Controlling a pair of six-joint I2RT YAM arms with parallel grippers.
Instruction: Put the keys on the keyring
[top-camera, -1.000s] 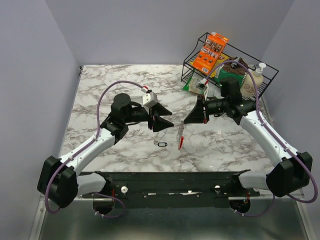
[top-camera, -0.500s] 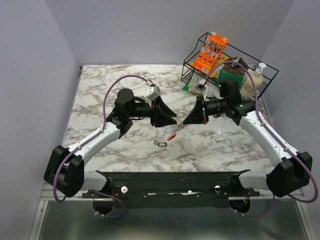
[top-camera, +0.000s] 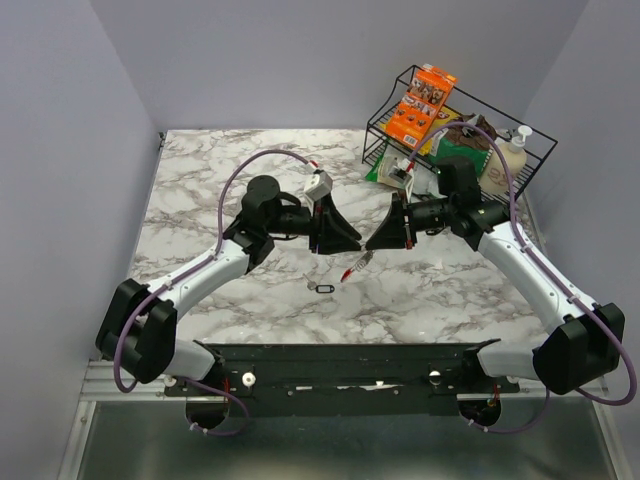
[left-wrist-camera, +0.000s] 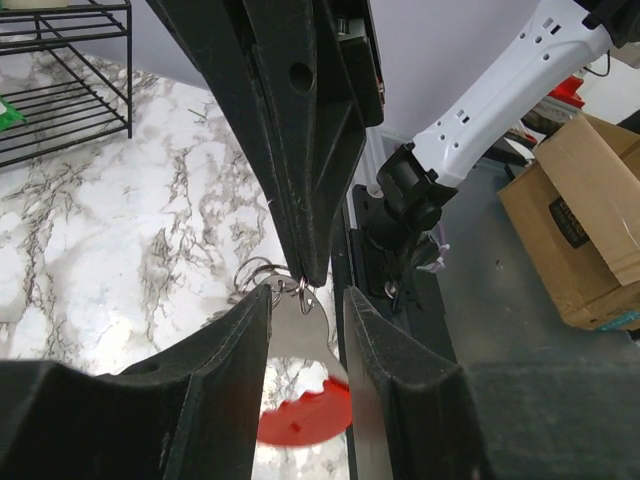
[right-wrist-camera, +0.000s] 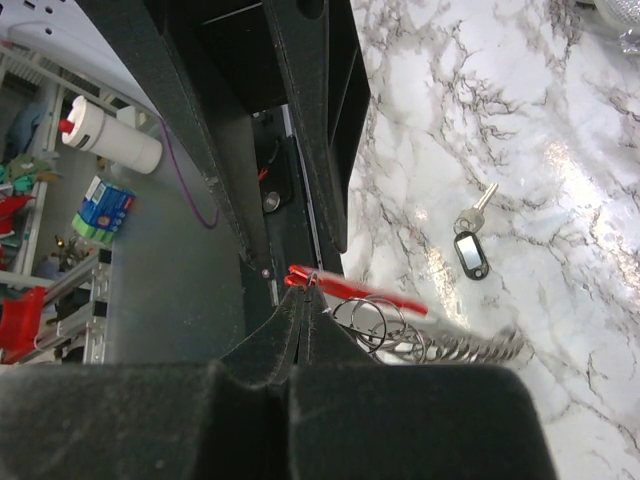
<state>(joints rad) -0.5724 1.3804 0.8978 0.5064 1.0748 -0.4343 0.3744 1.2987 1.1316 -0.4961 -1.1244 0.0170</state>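
The keyring (top-camera: 354, 266), a red strip joined to silver rings and a flat plate, hangs above the table's middle. My right gripper (top-camera: 383, 240) is shut on one of its small rings; the right wrist view shows the pinch (right-wrist-camera: 305, 292) with the red strip (right-wrist-camera: 352, 291) and silver rings beside it. My left gripper (top-camera: 338, 240) is open, its fingers either side of the hanging plate (left-wrist-camera: 300, 325), with the red end (left-wrist-camera: 305, 420) below. The key (top-camera: 322, 288), silver with a dark oval tag on its head, lies flat on the marble; it also shows in the right wrist view (right-wrist-camera: 470, 245).
A black wire rack (top-camera: 455, 150) at the back right holds an orange box (top-camera: 422, 100) and packets, with a soap bottle (top-camera: 510, 155) beside it. The arms' black base bar (top-camera: 330, 365) runs along the near edge. The two grippers nearly touch.
My left arm has swung right until its open fingers straddle the keyring. The keyring has swung from hanging straight to tilting left. My right gripper has stayed about where it was.
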